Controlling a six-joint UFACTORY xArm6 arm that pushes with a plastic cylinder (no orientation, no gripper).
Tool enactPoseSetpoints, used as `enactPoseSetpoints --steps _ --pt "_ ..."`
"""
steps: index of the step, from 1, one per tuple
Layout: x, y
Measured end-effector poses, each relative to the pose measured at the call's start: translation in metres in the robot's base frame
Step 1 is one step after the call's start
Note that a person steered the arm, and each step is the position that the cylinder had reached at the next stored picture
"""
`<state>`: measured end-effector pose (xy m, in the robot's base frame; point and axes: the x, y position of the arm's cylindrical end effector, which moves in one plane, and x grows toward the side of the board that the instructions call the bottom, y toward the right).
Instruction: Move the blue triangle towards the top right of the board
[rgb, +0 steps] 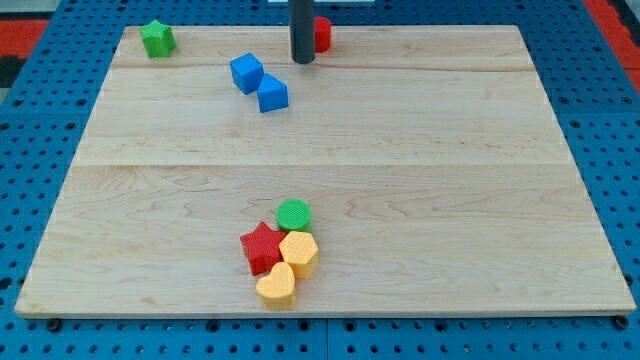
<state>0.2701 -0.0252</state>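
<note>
tip down on board, no jaws to judge; blue triangle just lower-left, blue cube left, red block right.

The wooden desk carries a green star, a red block and two touching blue blocks near the view's top. Near the bottom, a green cylinder, red star, yellow hexagon and yellow heart cluster together.

Single camera view: raised position off the counter near edge, facing down and across toward its far edge. Middle range; the whole board fits in frame with blue pegboard showing on all sides. No second view to overlap
</note>
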Motion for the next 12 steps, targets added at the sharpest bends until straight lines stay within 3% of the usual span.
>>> enactPoseSetpoints --steps 2,4,5,7,8,9,10,12 --pt "0.015 0.008" --pt "0.084 0.093" --pt "0.099 0.04" --pt "0.105 -0.132" --pt "0.096 -0.181" --pt "0.076 -0.175" --pt "0.061 -0.124" --pt "0.06 0.036"
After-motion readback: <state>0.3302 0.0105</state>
